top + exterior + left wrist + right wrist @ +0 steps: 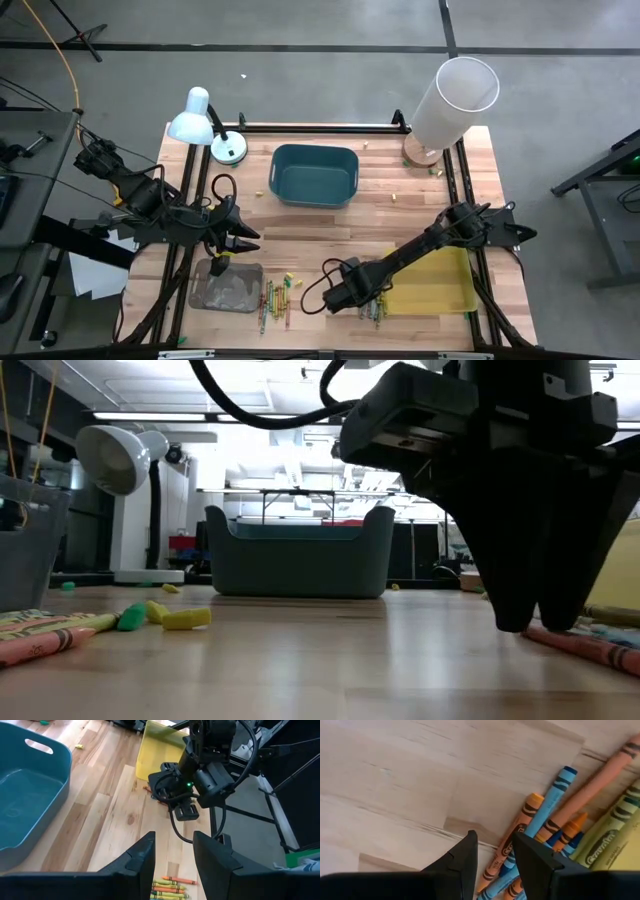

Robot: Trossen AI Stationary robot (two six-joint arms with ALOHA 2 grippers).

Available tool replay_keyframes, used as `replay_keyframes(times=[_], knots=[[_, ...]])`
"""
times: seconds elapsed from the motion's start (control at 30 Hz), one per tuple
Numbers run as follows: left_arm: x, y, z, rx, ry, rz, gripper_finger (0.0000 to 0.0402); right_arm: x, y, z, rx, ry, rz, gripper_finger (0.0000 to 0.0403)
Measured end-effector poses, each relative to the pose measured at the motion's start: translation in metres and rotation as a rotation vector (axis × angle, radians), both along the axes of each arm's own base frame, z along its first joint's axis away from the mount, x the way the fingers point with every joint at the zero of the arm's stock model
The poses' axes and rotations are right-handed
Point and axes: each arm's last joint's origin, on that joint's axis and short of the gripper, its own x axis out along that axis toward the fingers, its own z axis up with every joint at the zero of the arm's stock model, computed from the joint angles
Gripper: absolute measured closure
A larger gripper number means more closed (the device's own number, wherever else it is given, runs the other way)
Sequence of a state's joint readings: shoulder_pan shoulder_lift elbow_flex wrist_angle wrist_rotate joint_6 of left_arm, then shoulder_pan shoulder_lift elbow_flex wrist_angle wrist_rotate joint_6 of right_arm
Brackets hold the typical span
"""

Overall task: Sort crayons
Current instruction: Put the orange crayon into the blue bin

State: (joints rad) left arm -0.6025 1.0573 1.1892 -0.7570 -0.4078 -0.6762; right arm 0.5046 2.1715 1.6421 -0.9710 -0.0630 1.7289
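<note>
Low over crayons (555, 815), one wrapper partly lettered "Crayon", the right gripper (492, 857) is held open, the left gripper (174, 852) likewise parted.

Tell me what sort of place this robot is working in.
Probably a robotics lab or workshop: a wooden table framed by black rails on a bare concrete floor, with ceiling strip lights and more benches behind the teal bin.
</note>
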Motion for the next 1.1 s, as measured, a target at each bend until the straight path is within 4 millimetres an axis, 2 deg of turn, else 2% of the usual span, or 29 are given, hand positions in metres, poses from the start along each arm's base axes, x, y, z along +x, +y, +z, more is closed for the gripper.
replay_keyframes(times=[0.73,1.1], knots=[[0.0,0.0,0.0,0.026,0.0,-0.022,0.0279,-0.001,0.002,0.0,0.044,0.022,-0.045,0.0281],[-0.001,-0.001,-0.001,-0.024,0.019,-0.04,0.0279,0.005,0.005,-0.012,0.055,0.009,-0.038,0.0286]])
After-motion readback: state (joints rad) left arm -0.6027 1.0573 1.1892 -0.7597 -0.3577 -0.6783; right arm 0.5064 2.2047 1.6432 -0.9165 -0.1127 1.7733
